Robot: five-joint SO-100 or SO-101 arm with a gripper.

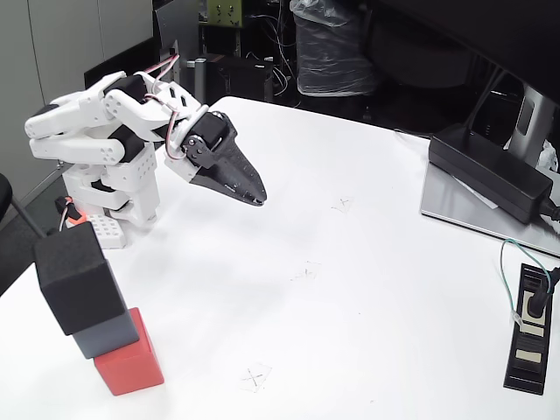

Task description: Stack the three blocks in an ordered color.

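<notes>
In the fixed view, the black block [77, 275] sits on the slate grey block [108, 333], which sits on the red block [129, 364], at the white desk [350, 289] front left. The end effector [255, 196] hangs well apart, closed and empty. The stacking looks done.

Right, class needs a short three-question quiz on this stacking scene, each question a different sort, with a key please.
1. True or false: the black block sits on top of the stack.
2. Which block touches the table? A) red B) grey C) black
3. Fill in: the tool is ___ the stack, holding nothing.

Key:
1. True.
2. A: the red block is at the bottom, with the grey block above it.
3. Apart from; it hangs above the table, to the stack's upper right in the fixed view.
</notes>
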